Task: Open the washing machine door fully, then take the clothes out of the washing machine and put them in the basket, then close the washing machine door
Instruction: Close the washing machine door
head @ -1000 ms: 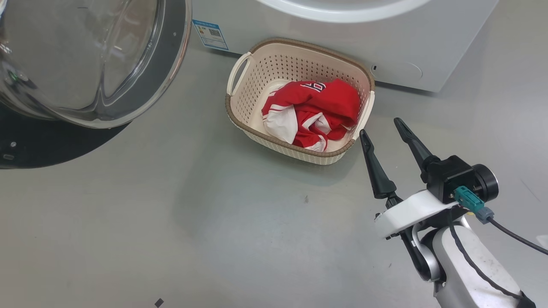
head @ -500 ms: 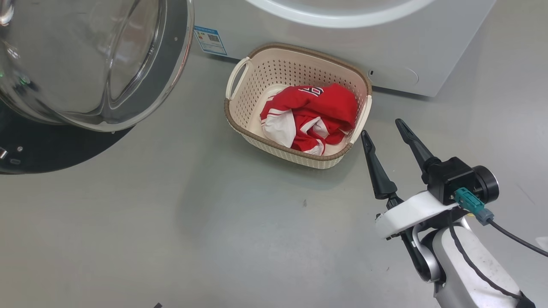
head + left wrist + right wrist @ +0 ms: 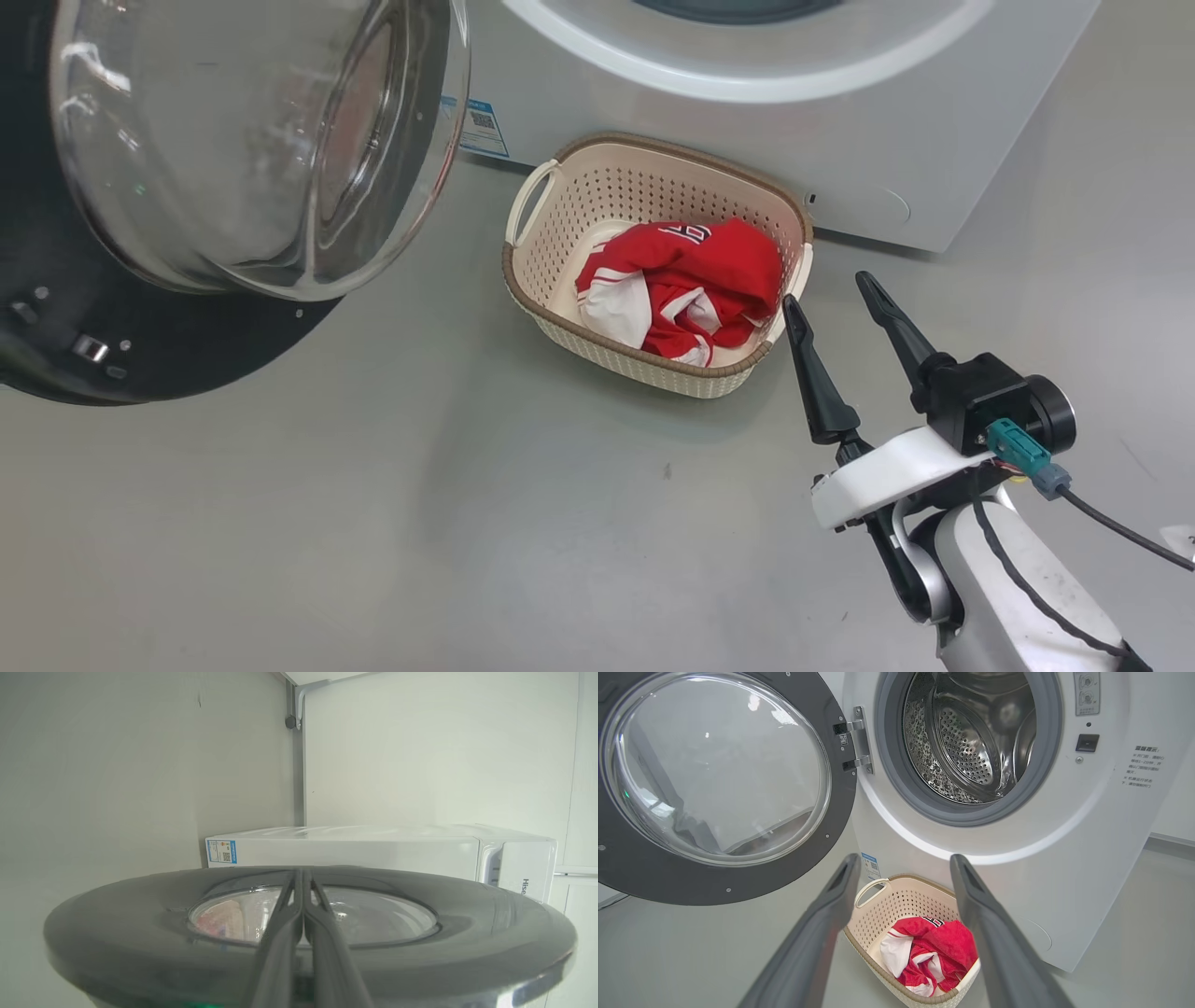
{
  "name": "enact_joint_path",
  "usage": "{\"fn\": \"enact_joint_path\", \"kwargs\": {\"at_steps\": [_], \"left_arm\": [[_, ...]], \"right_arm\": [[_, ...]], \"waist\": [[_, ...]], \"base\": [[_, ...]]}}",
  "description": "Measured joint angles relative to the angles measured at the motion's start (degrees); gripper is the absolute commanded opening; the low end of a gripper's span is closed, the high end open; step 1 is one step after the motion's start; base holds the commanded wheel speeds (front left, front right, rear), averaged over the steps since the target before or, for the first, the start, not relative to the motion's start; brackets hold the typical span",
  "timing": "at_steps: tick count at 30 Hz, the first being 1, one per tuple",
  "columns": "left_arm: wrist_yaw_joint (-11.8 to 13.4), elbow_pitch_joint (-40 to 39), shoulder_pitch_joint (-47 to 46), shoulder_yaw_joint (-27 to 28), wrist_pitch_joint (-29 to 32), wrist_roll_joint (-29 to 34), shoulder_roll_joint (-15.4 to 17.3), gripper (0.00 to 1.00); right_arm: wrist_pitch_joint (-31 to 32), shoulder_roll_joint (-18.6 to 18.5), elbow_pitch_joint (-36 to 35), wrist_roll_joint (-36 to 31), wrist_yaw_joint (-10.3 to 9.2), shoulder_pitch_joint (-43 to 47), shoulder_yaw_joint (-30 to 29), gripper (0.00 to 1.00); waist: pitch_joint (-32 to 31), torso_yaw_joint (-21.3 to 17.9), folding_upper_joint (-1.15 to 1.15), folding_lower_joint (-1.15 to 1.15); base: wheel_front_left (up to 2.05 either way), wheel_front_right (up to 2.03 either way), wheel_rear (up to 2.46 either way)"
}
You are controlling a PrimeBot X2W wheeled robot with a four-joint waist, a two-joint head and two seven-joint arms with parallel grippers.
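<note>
Clothes (image 3: pixel 686 285) in the basket (image 3: pixel 607 347), the tightly closed left pincer (image 3: pixel 301 882) seems to have begun swinging the washing machine door (image 3: pixel 233 140) to; right pincer (image 3: pixel 828 289) gapes empty.

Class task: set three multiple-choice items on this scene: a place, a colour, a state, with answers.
1. Where are the clothes? A. in the drum B. in the basket C. on the floor
2. What colour is the basket's rim? A. blue B. brown C. black
3. The right tool is: A. open and empty B. shut on the clothes C. shut on the door
Answers: 1 B, red fabric lies inside the basket; 2 B, the woven-look band is brown; 3 A, its fingers stand apart with nothing between.
</note>
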Motion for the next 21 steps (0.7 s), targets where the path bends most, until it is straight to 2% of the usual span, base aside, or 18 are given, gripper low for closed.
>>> {"fn": "enact_joint_path", "kwargs": {"at_steps": [5,15,21], "left_arm": [[-1.00,0.35,1.15,-1.67,3.21,0.01,-2.11,0.00],[-4.52,-1.05,2.29,-4.99,10.59,-0.29,-6.16,0.00],[-5.30,-3.34,2.70,-5.71,13.57,-1.71,-8.25,0.00]], "right_arm": [[-0.25,0.15,0.25,0.51,-0.01,0.61,0.00,1.00],[-0.60,0.60,1.08,0.91,-0.46,1.35,0.02,1.00],[-0.83,0.82,1.12,0.98,-0.48,1.39,0.03,1.00]], "waist": [[-1.17,0.73,0.00,0.00],[-3.19,1.97,0.00,0.00],[-3.85,2.29,0.00,0.00]], "base": [[0.00,0.00,0.00],[0.00,0.00,0.00],[0.00,0.00,0.00]]}}
